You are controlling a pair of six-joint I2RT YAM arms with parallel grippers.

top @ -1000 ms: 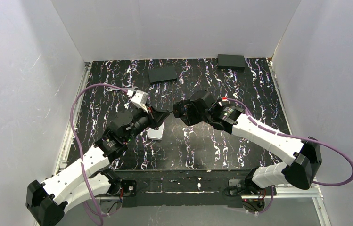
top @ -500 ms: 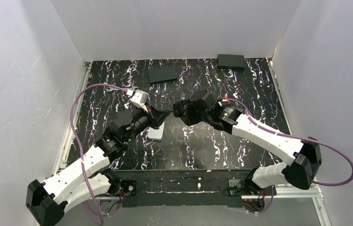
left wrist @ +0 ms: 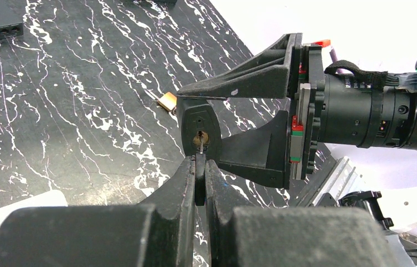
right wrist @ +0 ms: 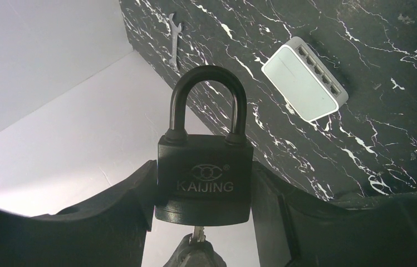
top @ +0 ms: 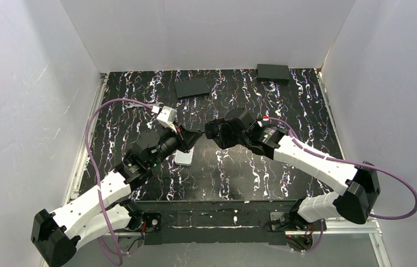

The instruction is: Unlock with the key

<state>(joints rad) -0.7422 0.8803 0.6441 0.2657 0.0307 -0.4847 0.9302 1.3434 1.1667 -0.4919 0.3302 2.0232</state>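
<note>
My right gripper [right wrist: 205, 186] is shut on the black padlock [right wrist: 205, 167], gripping its body from both sides; the shackle is closed. My left gripper [left wrist: 200, 162] is shut on the key [left wrist: 200, 177], pinching its black head. The blade sticks into the keyhole in the padlock's underside [left wrist: 197, 123]. In the right wrist view a short piece of the blade [right wrist: 197, 235] shows below the lock. In the top view the left gripper [top: 194, 137] and the right gripper [top: 211, 131] meet tip to tip above the middle of the table.
A white switch box [top: 184, 157] lies under the left gripper. Two black boxes lie at the back, one in the middle [top: 192, 87] and one on the right [top: 273, 73]. A small brass padlock [left wrist: 166, 101] and a silver wrench [right wrist: 174, 39] lie on the marbled table.
The left arm has shifted slightly. Both grippers keep their holds and the key stays in the lock.
</note>
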